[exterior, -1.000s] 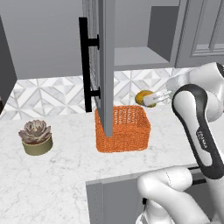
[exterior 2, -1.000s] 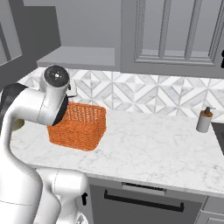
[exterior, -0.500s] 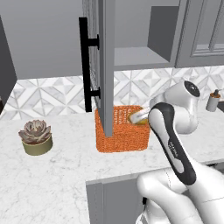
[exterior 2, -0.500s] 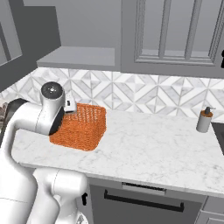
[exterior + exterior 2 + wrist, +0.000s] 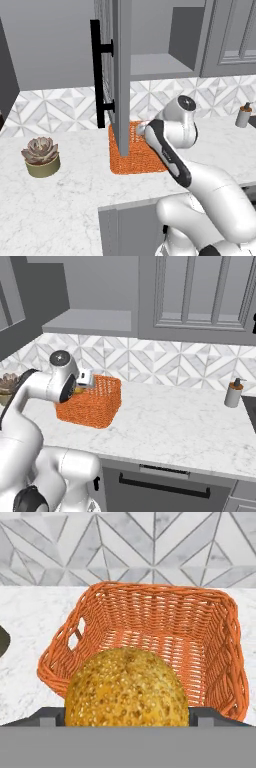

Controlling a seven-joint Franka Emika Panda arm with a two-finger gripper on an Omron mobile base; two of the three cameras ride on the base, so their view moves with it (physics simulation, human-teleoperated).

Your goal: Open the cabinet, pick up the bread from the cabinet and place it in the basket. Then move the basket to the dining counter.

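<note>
Gripper (image 5: 125, 716) is clamped on the bread (image 5: 127, 687). The jaws stand wide only because the loaf fills the whole gap between them, one fingertip showing at each side of it.

Change over the last second: the hand has swung in from off to one side of the basket (image 5: 160, 589) and dropped. A second ago the bread was clear of the basket's side and higher. Half a second ago it was at the rim. Now in the hand view it hangs over the basket's near rim, with the open weave floor ahead of and below it. Right base view agrees: gripper (image 5: 85, 381) sits at the basket's (image 5: 95, 401) top edge, on its left end.

Bread is not down yet. It is above the basket and not resting on its floor.

Cabinet door (image 5: 120, 75) stands open, edge-on in front of the basket (image 5: 145, 160), and blocks the left base view of the basket's left part.

My read: cabinet and pick steps are done, placing is in hand. Next is a little more travel toward the basket's middle, then let go. Risk: releasing this close to the near rim could let the loaf catch the rim and roll out. After that, basket goes to the dining counter.
</note>
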